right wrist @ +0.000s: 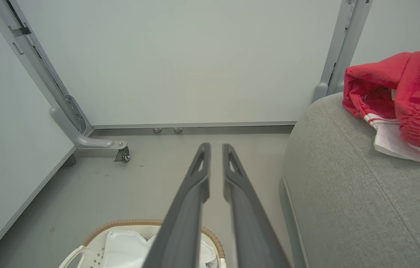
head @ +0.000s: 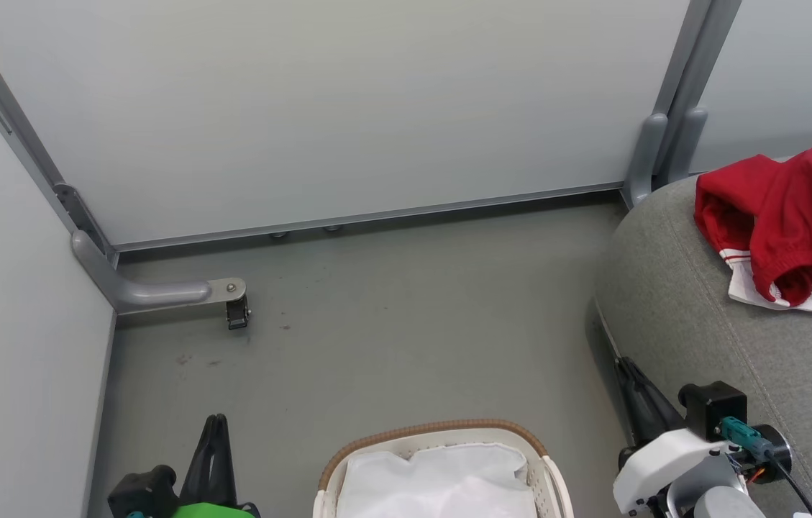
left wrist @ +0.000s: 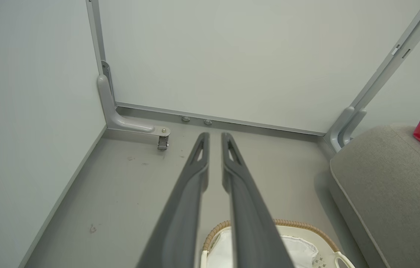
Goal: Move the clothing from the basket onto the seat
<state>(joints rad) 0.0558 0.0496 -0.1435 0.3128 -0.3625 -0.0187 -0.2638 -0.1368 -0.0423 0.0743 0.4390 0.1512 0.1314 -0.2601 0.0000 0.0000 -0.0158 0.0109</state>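
My left gripper (left wrist: 215, 137) and my right gripper (right wrist: 216, 149) are both narrow, fingers almost together and holding nothing, above the floor. Just below them is the basket (head: 434, 429); the part I see holds only its white lining (head: 441, 482). If I reach in again I may snag that lining and drag it out. My right arm is just beside the seat (head: 664, 288), so a careless swing could nudge the clothing (head: 794, 216) heaped near the rounded edge and tip it off. I count two grippers, one basket, one lining, one seat and one red heap; I cannot separate the garments in it.
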